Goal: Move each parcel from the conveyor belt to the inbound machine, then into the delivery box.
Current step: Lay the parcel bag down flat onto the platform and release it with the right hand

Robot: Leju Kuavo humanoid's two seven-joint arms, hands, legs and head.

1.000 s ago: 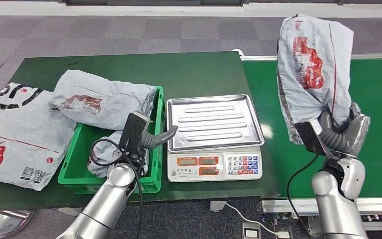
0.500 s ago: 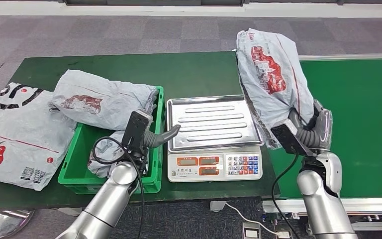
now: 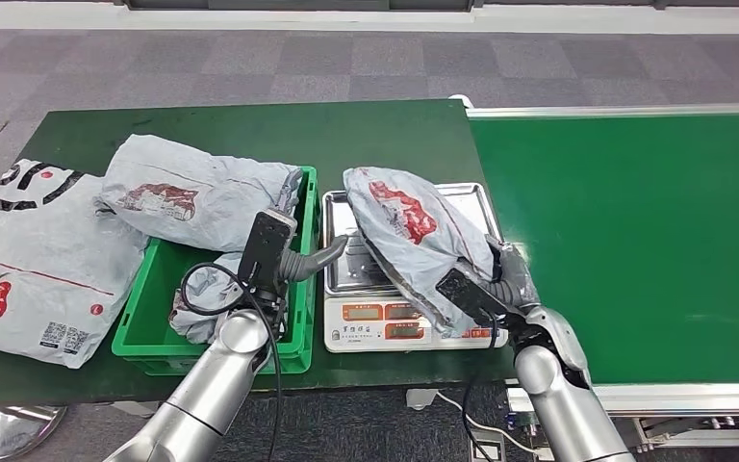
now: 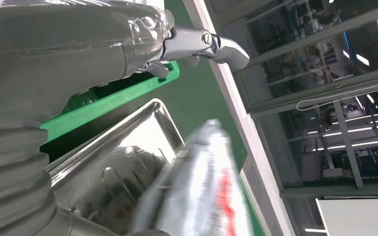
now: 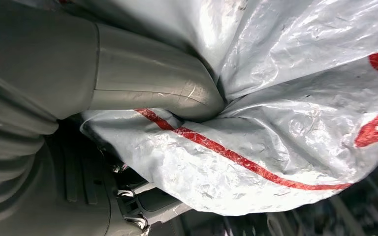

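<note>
Our right hand (image 3: 500, 289) is grasping the grey parcel (image 3: 412, 241) with the red print; in the right wrist view the thumb (image 5: 147, 88) presses into the crumpled plastic. The parcel lies tilted across the steel tray (image 3: 470, 197) of the scale (image 3: 385, 318), its near end overhanging the keypad side where the hand holds it. We can't tell whether its full weight sits on the tray. Our left hand (image 3: 310, 262) hovers at the green crate's (image 3: 144, 308) inner edge just beside the scale, holding nothing, thumb stuck out toward the tray; the hand is released, fully open. Crate holds two more grey parcels (image 3: 197, 197), another flat one (image 3: 29, 260) lies on the table left of it. Conveyor belt (image 3: 635, 231) sits right of the scale
</note>
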